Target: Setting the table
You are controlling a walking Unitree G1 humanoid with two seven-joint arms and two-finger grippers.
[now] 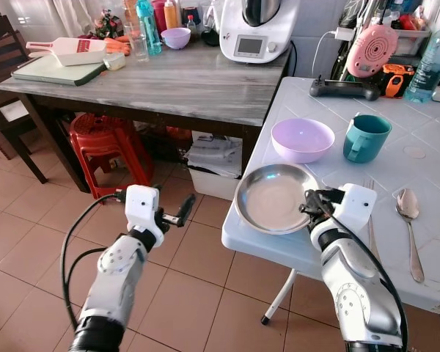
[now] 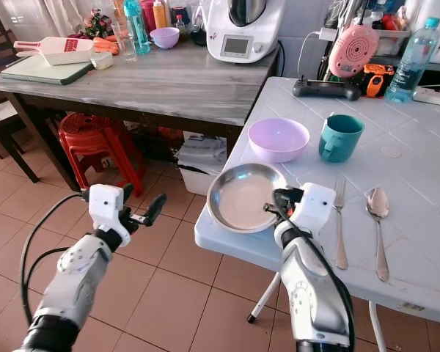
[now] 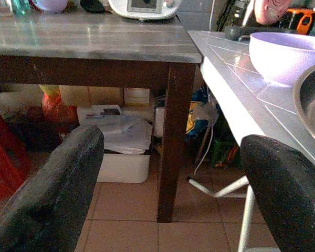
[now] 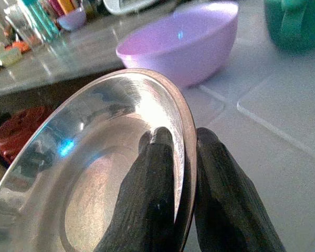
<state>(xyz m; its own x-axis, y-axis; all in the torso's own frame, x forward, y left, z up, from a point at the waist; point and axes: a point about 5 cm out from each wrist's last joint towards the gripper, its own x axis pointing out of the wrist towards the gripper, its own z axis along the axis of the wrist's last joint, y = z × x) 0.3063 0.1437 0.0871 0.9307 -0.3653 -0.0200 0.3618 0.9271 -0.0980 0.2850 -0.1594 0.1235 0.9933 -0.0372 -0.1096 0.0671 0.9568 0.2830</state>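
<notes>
left eye view: right gripper [image 1: 312, 205] clamped on rim of steel plate [image 1: 273, 198], centre frame, at white table [image 1: 425, 183] edge; lilac bowl [image 1: 302, 139], teal mug [image 1: 365, 137] above. left wrist view: left gripper [image 3: 168, 194] fingers apart. right wrist view: fingers [image 4: 147, 199] pinching plate rim.

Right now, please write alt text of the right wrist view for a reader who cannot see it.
Two black fingers pinch the rim of a shiny steel plate, one inside and one outside. Behind the plate, a lilac bowl stands on the white tiled table, with a teal mug beside it.
</notes>
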